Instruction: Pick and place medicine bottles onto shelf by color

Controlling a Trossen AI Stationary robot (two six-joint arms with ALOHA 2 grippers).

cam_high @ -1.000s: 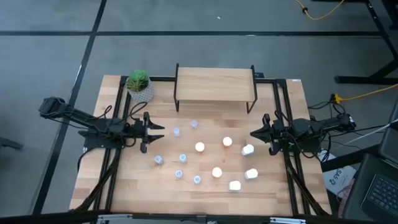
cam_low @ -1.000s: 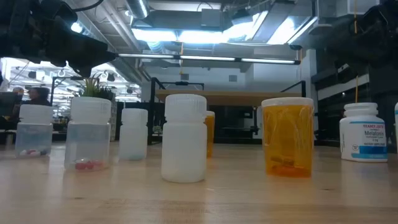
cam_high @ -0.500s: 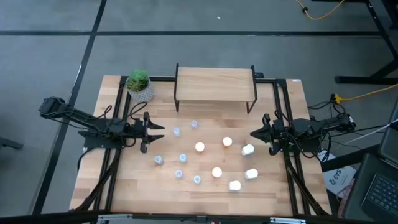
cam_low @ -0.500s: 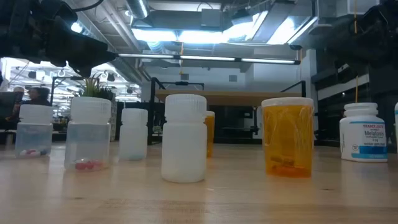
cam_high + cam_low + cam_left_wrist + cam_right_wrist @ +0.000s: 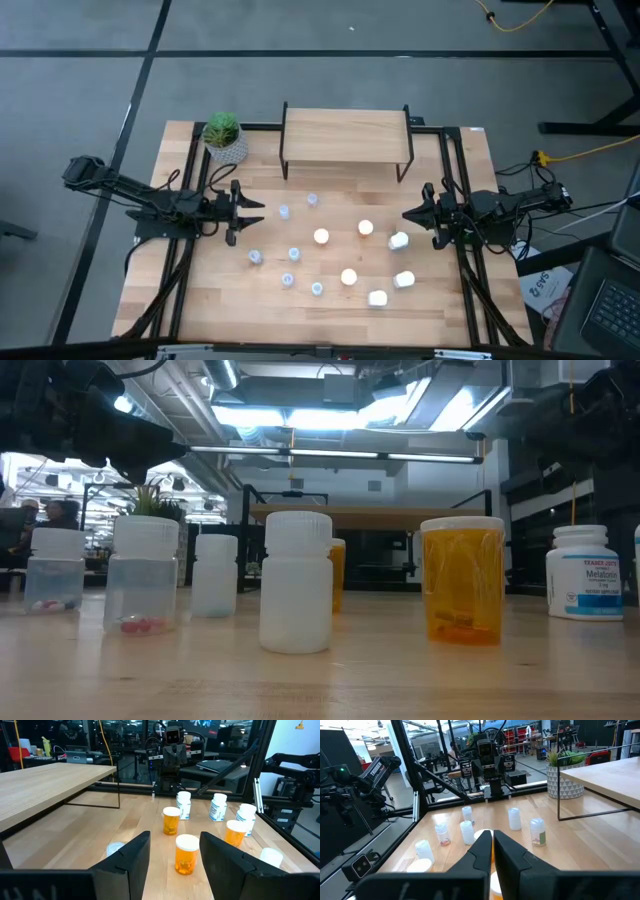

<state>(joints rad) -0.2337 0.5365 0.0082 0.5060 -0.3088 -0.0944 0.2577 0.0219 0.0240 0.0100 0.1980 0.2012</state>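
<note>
Medicine bottles stand scattered on the tabletop in front of the shelf [image 5: 346,135]. Pale clear ones [image 5: 294,254] are toward the left, orange ones with white caps [image 5: 321,237] in the middle, and white ones [image 5: 404,280] toward the right. My left gripper [image 5: 256,210] waits open at the table's left side, level, pointing toward the bottles. In its wrist view an orange bottle [image 5: 186,854] shows beyond its fingers, apart from them. My right gripper [image 5: 406,214] waits shut at the right side, close to a white bottle [image 5: 398,241] but not touching it.
A green plant in a white pot [image 5: 224,138] stands at the far left, beside the shelf. Black frame rails [image 5: 190,250] run along both sides of the table. The shelf's top board [image 5: 45,785] is bare.
</note>
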